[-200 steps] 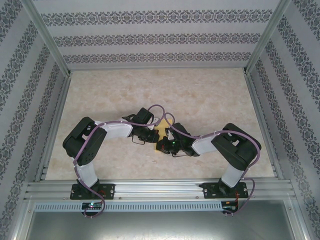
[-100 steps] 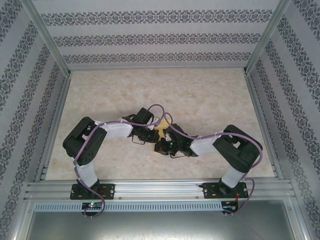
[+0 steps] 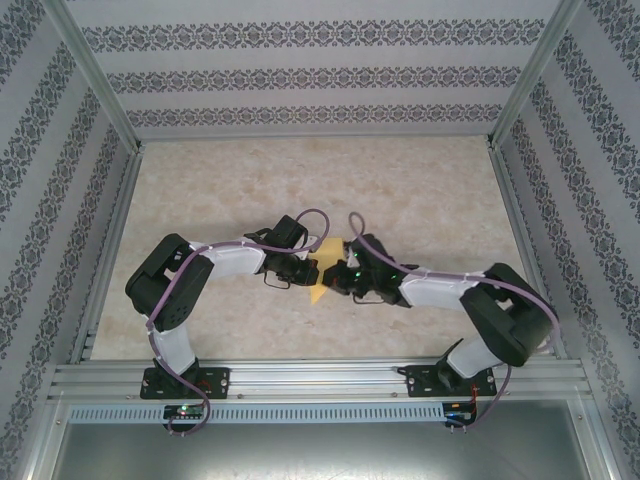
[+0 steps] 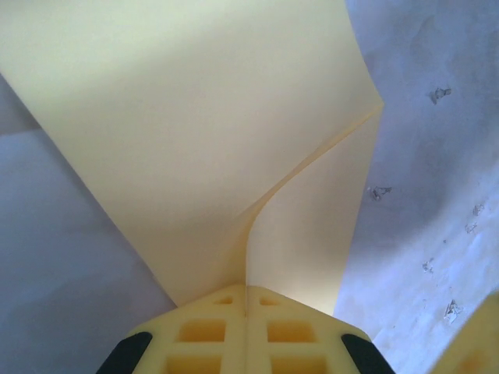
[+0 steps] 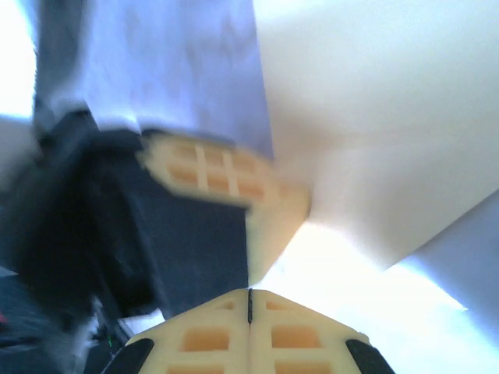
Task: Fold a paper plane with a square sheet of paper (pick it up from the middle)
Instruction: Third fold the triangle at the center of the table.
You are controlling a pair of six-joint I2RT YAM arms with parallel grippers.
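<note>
step: folding square sheet of paper, frame centre | left pincer clamped on it | right pincer closed, hold unclear | next: you sharpen the crease

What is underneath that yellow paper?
Bare marbled table shows past the edges of the paper, which the left gripper pinches. The table patch directly beneath the paper is hidden.

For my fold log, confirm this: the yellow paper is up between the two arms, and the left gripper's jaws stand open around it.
One thing is wrong: the left gripper is not open. Its jaws are pressed shut on the yellow paper, which fans out from between them, as the left wrist view shows. The rest of the statement holds.
</note>
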